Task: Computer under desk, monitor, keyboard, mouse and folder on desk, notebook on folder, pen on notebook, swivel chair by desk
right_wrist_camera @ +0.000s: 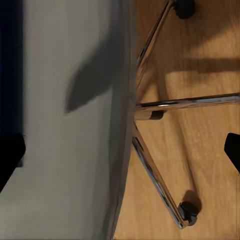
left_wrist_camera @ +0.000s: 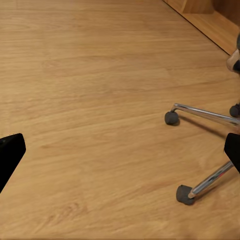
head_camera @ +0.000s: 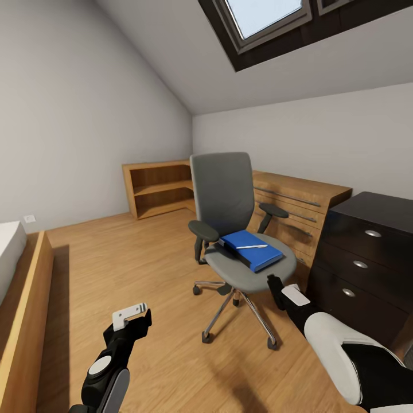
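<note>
The grey swivel chair [head_camera: 229,229] stands mid-room on the wooden floor, in front of a wooden desk unit [head_camera: 298,198]. On its seat lies a blue folder [head_camera: 252,250] with a white pen [head_camera: 252,246] on top; I cannot tell whether a notebook lies between them. My right gripper [head_camera: 282,289] is open, low beside the seat's front right edge. In the right wrist view it [right_wrist_camera: 120,152] looks along the grey seat [right_wrist_camera: 75,125] and the chrome legs [right_wrist_camera: 155,175]. My left gripper [head_camera: 136,317] is open over bare floor, left of the chair's base [left_wrist_camera: 200,115].
A black drawer cabinet [head_camera: 367,252] stands close on the right of the chair. A low wooden shelf [head_camera: 158,186] sits against the far wall. A wooden bed frame [head_camera: 26,310] runs along the left. Open floor lies between the bed and the chair.
</note>
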